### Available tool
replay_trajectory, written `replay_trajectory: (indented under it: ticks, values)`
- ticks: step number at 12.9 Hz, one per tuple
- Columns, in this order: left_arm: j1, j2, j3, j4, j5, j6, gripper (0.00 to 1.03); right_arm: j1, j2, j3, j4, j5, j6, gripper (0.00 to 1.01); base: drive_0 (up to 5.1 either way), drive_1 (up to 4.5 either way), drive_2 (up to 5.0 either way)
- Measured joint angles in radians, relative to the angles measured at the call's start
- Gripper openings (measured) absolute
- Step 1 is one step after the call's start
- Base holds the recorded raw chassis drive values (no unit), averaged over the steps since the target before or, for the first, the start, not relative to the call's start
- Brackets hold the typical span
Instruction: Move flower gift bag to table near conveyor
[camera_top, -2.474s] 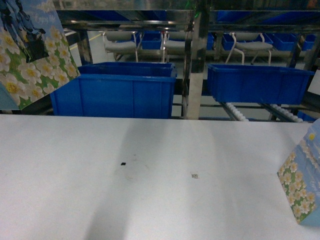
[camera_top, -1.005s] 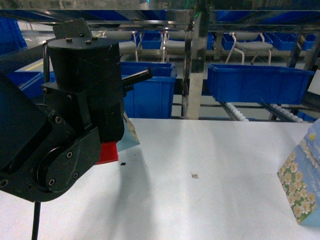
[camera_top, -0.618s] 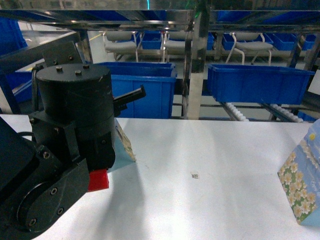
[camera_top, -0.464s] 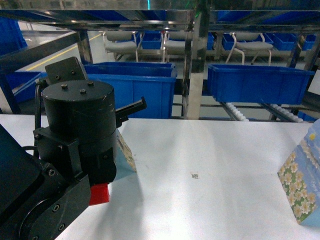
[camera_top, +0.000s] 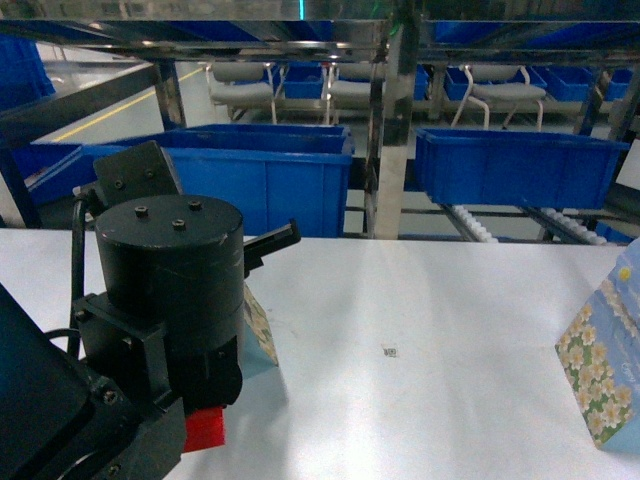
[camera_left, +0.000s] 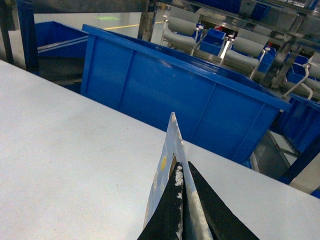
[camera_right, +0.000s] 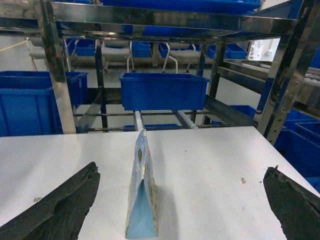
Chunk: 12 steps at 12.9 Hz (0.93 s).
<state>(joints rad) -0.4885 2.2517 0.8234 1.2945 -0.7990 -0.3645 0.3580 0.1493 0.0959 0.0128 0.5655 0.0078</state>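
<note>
L gripper (camera_left: 182, 200), pinching the top edge of the gift bag (camera_left: 165, 175), is setting it on the table (camera_top: 420, 400) at 8 o'clock w/ conveyor (camera_top: 480, 228) at 1; lower till base sits flat, then release; R gripper (camera_right: 180, 210) hanging wide apart.

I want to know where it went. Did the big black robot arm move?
Yes. The big black left arm sank lower against the blue plastic bin.

left arm (camera_top: 150, 330) lower, nearer, flower gift bag (camera_top: 258, 325) lower
</note>
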Motion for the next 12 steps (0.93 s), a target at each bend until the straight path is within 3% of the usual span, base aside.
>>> replay_trajectory:
  ticks: [1,3,5,8,10,12]
  values:
    - [-0.018,0.009,0.000,0.006,-0.002,0.022,0.02,0.000,0.000,0.000,0.000,0.000,0.000,0.98,0.0,0.00,0.0]
    - [-0.065,0.016,-0.015,-0.003,-0.006,0.105,0.06,0.000,0.000,0.000,0.000,0.000,0.000,0.98,0.0,0.00,0.0]
    - [-0.086,0.020,-0.039,-0.008,-0.005,0.139,0.30,0.000,0.000,0.000,0.000,0.000,0.000,0.98,0.0,0.00,0.0]
    - [-0.090,0.011,-0.093,-0.009,-0.013,0.144,0.70,0.000,0.000,0.000,0.000,0.000,0.000,0.98,0.0,0.00,0.0]
    - [-0.063,-0.081,-0.126,-0.011,-0.007,0.145,0.99,0.000,0.000,0.000,0.000,0.000,0.000,0.98,0.0,0.00,0.0]
    - [-0.014,-0.217,-0.143,-0.008,0.051,0.164,0.98,0.000,0.000,0.000,0.000,0.000,0.000,0.98,0.0,0.00,0.0]
